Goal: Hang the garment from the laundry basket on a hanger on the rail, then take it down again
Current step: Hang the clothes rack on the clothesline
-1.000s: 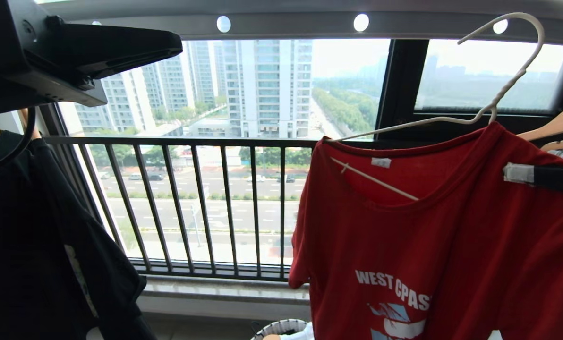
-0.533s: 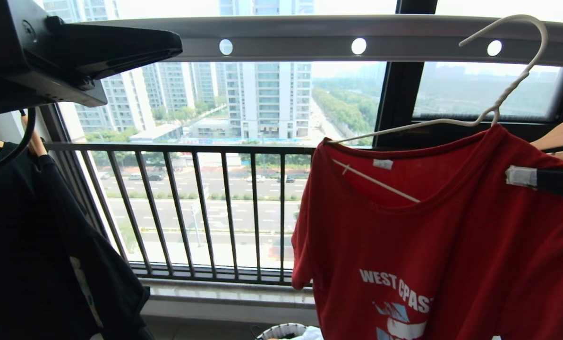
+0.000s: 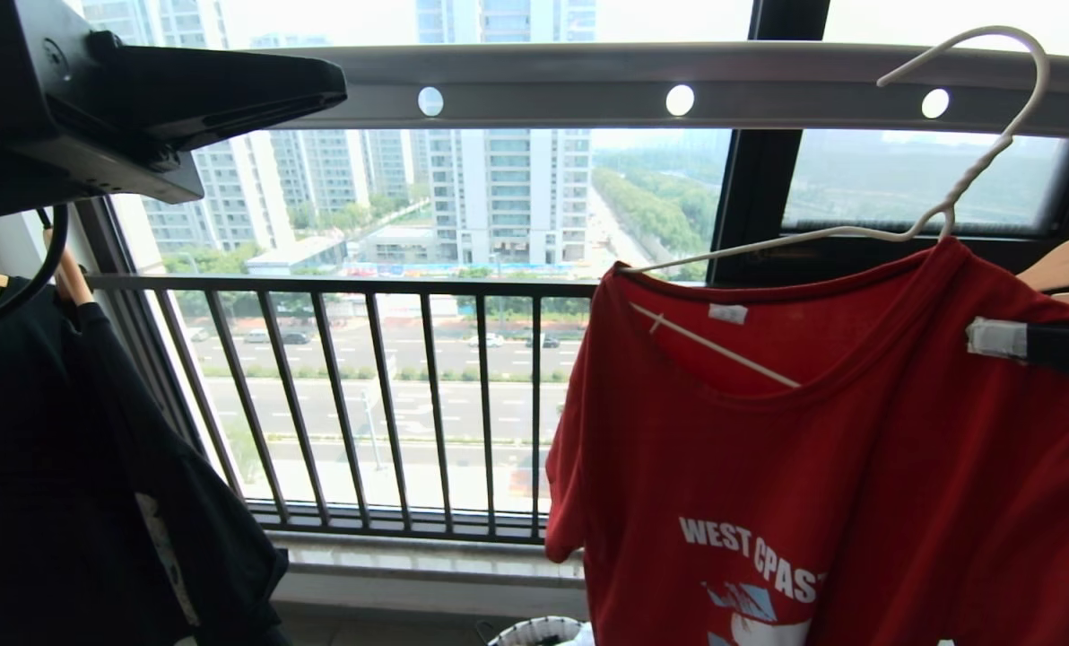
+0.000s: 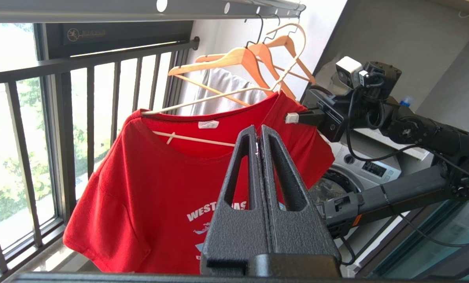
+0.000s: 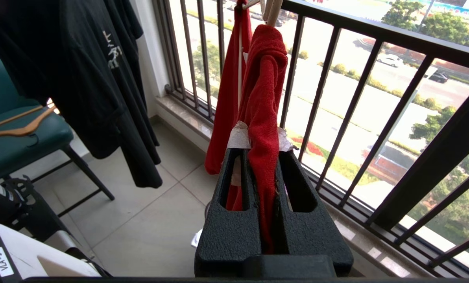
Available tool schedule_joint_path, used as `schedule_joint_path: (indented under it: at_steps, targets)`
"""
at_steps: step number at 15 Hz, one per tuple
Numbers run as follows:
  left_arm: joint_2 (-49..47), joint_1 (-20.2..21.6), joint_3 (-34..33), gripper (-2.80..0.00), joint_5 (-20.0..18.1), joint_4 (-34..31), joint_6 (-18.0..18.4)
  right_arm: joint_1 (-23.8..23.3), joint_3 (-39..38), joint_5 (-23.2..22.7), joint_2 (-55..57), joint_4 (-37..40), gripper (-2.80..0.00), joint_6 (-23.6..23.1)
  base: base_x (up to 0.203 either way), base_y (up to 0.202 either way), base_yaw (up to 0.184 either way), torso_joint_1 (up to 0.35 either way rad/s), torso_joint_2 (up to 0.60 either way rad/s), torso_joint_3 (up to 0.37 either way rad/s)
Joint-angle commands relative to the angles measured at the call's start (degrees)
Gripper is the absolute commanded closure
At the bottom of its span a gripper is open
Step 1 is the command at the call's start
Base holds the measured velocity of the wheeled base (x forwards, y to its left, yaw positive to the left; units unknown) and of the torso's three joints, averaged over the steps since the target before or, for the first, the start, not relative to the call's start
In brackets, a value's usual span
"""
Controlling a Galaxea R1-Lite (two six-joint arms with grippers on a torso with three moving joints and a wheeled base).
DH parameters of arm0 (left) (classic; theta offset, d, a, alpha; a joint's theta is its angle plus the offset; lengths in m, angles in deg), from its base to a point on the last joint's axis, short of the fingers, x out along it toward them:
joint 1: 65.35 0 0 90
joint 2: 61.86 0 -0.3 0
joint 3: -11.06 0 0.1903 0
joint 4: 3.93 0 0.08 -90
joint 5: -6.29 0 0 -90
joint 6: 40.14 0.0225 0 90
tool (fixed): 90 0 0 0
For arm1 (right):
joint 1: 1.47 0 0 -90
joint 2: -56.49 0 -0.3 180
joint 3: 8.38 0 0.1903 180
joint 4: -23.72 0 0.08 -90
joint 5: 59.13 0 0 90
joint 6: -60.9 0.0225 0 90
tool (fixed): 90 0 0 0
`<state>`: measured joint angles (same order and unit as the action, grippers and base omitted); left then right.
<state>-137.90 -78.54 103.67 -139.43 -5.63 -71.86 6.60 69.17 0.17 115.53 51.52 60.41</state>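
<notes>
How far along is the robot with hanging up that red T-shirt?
Done: the garment is on the hanger. In hand: the right gripper pinches its shoulder, with the hook in front of the rail, not clearly seated. The left gripper is shut and empty. Left: seating it, then letting it go.

You see only a sliver of the laundry basket (image 3: 534, 631) at the head view's bottom edge, and the garment (image 3: 821, 467) runs off its right side.

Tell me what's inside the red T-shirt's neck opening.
A thin bar of the white wire hanger crosses inside the red T-shirt, beside its neck tag. The cloth covers the hanger's far shoulder.
</notes>
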Motion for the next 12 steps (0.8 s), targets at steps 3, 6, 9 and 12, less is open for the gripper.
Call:
schedule_joint_path:
  at_steps: [3, 6, 9, 12]
  targets:
    - [-1.11, -0.08, 0.10, 0.00, -0.26, 0.13, -0.18, 2.98, 1.46, -0.08, 2.36, 0.05, 0.00, 0.00, 0.000, 0.000, 0.000, 0.000, 0.00, 0.000]
    - [-1.91, -0.34, 0.28, 0.00, -0.18, 0.22, -0.27, 7.11, 2.11, 2.60, 5.87, -1.52, 0.00, 0.07, 0.000, 0.000, 0.000, 0.000, 0.00, 0.000]
    - [-2.18, -0.41, 0.50, 0.00, -0.09, 0.22, -0.35, 7.48, 2.22, 3.36, 9.67, -6.66, 0.00, 0.05, 0.000, 0.000, 0.000, 0.000, 0.00, 0.000]
    - [-1.91, -0.34, 0.54, 0.00, 0.09, 0.22, -0.36, 7.49, 2.66, 3.45, 14.00, -9.65, 0.00, 0.05, 0.000, 0.000, 0.000, 0.000, 0.00, 0.000]
